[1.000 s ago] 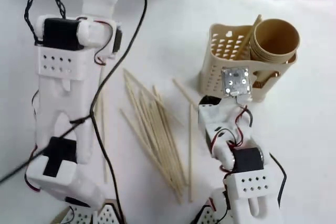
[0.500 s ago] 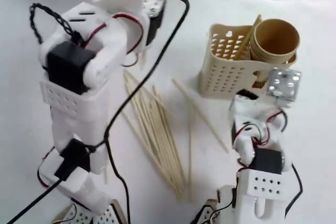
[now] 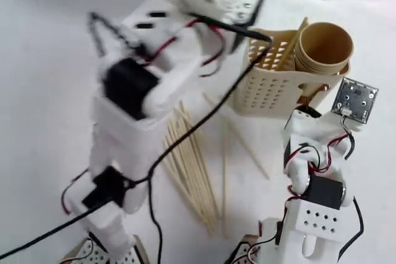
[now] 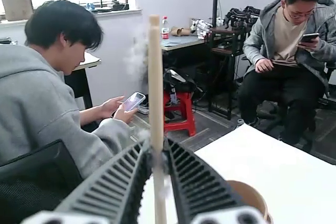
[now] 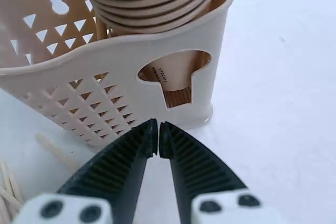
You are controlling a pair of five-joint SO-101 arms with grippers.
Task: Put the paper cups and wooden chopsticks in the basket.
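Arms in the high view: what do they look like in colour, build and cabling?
Both the left arm and the right arm have white shells, black motor blocks and thin red and black wires. Small holes dot the right arm's lower shell. A thick black cable runs along the left arm. The fingers are black and ribbed, on white bases.

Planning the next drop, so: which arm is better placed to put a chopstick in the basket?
Left, probably. Its jaws are shut on an upright chopstick, held high by the basket with a cup just below. The right arm has its jaws shut on nothing, low beside the basket wall.
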